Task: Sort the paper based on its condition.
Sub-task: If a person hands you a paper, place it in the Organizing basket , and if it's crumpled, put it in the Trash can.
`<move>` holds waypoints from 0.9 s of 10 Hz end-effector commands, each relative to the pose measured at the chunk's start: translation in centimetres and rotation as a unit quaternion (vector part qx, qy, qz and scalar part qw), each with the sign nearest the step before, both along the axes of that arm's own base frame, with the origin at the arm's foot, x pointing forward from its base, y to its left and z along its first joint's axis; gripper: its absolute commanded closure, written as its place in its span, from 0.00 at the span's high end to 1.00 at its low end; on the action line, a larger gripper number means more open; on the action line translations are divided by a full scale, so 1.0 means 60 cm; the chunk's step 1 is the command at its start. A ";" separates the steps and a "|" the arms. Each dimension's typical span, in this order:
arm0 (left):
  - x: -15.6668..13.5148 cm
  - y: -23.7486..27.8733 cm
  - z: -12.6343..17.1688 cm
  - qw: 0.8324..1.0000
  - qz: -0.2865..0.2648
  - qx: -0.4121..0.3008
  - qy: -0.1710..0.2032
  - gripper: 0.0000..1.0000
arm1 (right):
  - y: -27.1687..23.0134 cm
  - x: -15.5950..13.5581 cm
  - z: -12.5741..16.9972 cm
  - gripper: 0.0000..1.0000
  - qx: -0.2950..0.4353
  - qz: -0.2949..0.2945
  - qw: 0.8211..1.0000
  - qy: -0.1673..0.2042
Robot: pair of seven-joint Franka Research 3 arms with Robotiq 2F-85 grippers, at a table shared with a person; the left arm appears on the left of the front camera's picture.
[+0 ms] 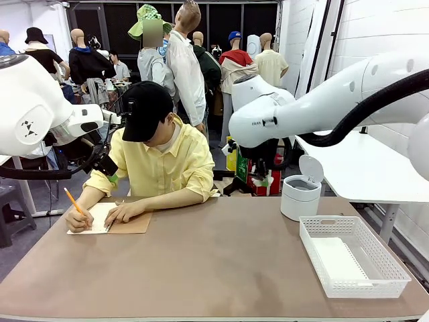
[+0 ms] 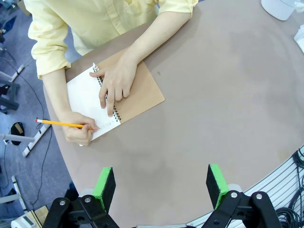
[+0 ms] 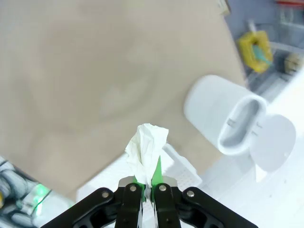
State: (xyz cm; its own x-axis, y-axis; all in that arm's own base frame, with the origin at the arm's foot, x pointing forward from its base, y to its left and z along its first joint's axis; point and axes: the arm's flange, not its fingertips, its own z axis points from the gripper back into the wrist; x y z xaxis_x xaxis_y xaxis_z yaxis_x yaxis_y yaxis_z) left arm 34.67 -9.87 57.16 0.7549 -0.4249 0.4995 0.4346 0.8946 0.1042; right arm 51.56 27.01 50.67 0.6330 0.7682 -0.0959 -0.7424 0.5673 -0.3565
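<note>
Table [image 1: 214, 261]: brown top with a rounded edge; its near edge is cut off at the bottom of the front view.
Right arm [image 1: 322, 100]: white shell with small dark lettering near the wrist, too small to read in full.
Left arm [image 1: 30, 107]: white shell with a small dark triangular mark and no legible text; most of it is cut off at the frame's left.
Person [image 1: 161, 161]: yellow shirt and black cap, seated at the far side and bent over the notebook.
Basket [image 1: 365, 287]: white lattice tray at the robot's right. In the right wrist view it is blurred and half hidden behind the gripper.
Bin [image 1: 299, 196]: white and round, with its flip lid standing open; no label can be seen.
Notebook [image 2: 137, 90]: spiral-bound, with a brown cover folded out. A faint pencilled line on the white page is unreadable, and the person's flat hand [image 2: 116, 80] covers the spiral.
Flat sheet [image 1: 335, 258]: plain white paper lying in the basket.
Left gripper [image 2: 160, 186]: jaws wide apart, nothing between the green pads.
Right gripper [image 3: 148, 178]: fingers pinched together on the crumpled paper. In the front view it is dark and hard to make out.
Crumpled paper [image 3: 148, 142]: a white wad sticking up from the fingertips, held above the table and near the bin.
Pencil [image 2: 61, 123]: yellow, held in the person's writing hand [image 2: 78, 133], with its tip on the page.
</note>
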 end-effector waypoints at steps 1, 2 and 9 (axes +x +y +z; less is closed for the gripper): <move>0.000 0.002 0.000 1.000 0.000 0.002 -0.001 1.00 | -0.021 0.004 -0.014 0.00 -0.041 -0.062 0.997 -0.022; 0.000 0.002 0.000 1.000 0.000 0.002 -0.001 1.00 | -0.047 0.013 -0.017 0.00 -0.060 -0.091 0.993 -0.052; 0.000 0.002 0.000 1.000 0.000 0.002 -0.001 1.00 | -0.164 0.072 -0.039 0.00 -0.047 -0.131 0.983 -0.116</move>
